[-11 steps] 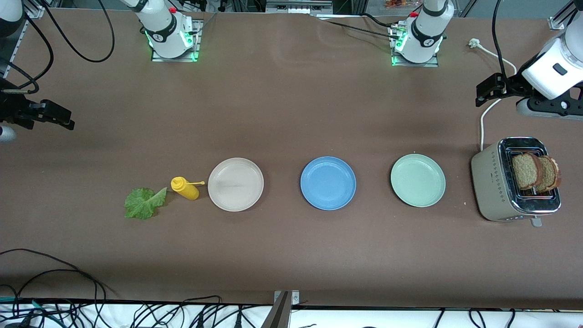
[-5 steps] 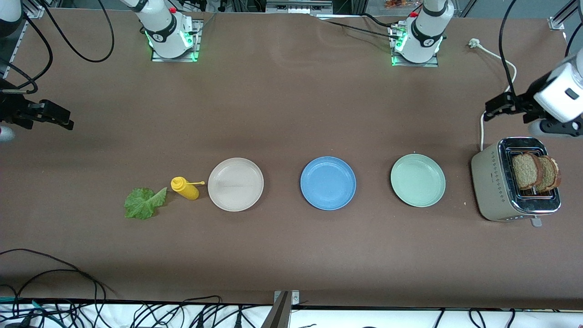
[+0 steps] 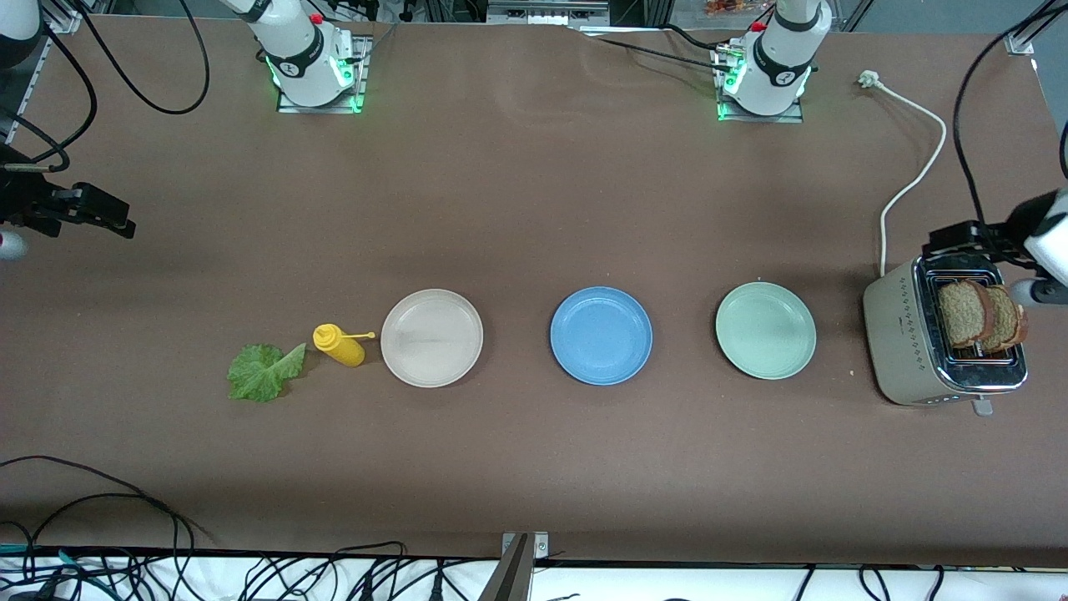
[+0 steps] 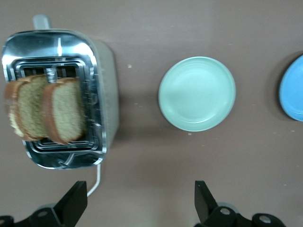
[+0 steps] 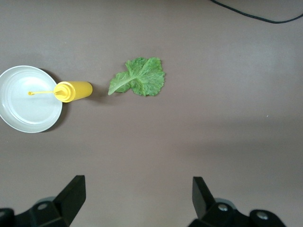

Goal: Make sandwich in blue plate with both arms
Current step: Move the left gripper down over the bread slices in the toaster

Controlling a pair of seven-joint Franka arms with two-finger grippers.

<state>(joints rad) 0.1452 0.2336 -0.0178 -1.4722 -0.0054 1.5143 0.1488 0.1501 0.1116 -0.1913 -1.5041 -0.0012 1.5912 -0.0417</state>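
The blue plate (image 3: 601, 335) lies bare at mid-table, its rim (image 4: 294, 90) just showing in the left wrist view. Two brown bread slices (image 3: 980, 315) (image 4: 47, 111) stand upright in the toaster's slots. A green lettuce leaf (image 3: 264, 372) (image 5: 138, 77) lies flat on the table toward the right arm's end. My left gripper (image 3: 959, 238) (image 4: 140, 194) hangs open and holds nothing, over the table at the toaster's cord end. My right gripper (image 3: 113, 215) (image 5: 138, 189) waits open over bare table, well off from the leaf.
A beige toaster (image 3: 905, 342) (image 4: 106, 94) stands at the left arm's end, its white cord (image 3: 914, 179) trailing toward the bases. A pale-green plate (image 3: 765, 330) (image 4: 197, 93) and a cream plate (image 3: 431, 337) (image 5: 19, 104) flank the blue one. A yellow mustard bottle (image 3: 340, 345) (image 5: 73, 91) lies beside the cream plate.
My left arm has swung toward the front camera, bringing its gripper from over the open table to the toaster's edge. The right arm has stayed put.
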